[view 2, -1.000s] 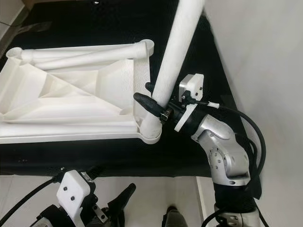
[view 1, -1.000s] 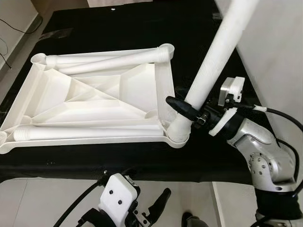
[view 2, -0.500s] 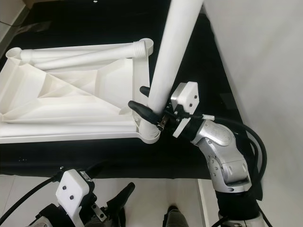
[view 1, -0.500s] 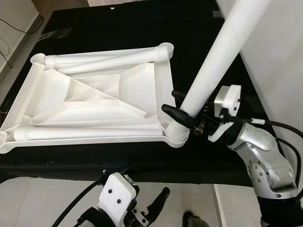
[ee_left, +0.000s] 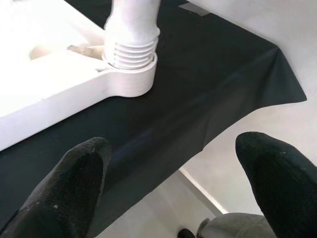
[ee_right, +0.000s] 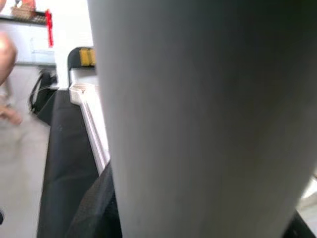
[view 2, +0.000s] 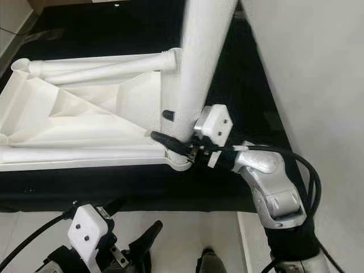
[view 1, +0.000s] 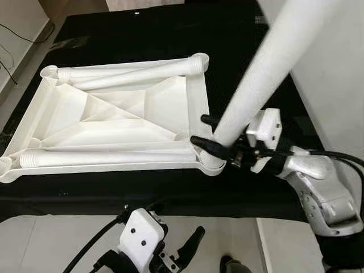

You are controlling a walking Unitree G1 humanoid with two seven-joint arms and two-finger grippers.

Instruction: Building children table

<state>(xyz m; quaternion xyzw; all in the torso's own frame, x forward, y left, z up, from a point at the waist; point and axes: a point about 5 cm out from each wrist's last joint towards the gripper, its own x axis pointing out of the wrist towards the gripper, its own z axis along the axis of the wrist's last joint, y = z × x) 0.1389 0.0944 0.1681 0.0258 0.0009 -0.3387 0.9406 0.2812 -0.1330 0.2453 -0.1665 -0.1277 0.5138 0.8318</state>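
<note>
- The upturned white plastic tabletop lies on the black cloth.
- The right gripper clamps a white tubular leg standing in the tabletop's near right corner socket.
- The left gripper hangs open below the tabletop's near edge.
- Three spare legs lying on the tabletop seem still unfitted.

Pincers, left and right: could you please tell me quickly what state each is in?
Left pincer: open, holding nothing, hanging below the black cloth's edge.
Right pincer: shut on the long white plastic table leg, just above its corner socket.
</note>
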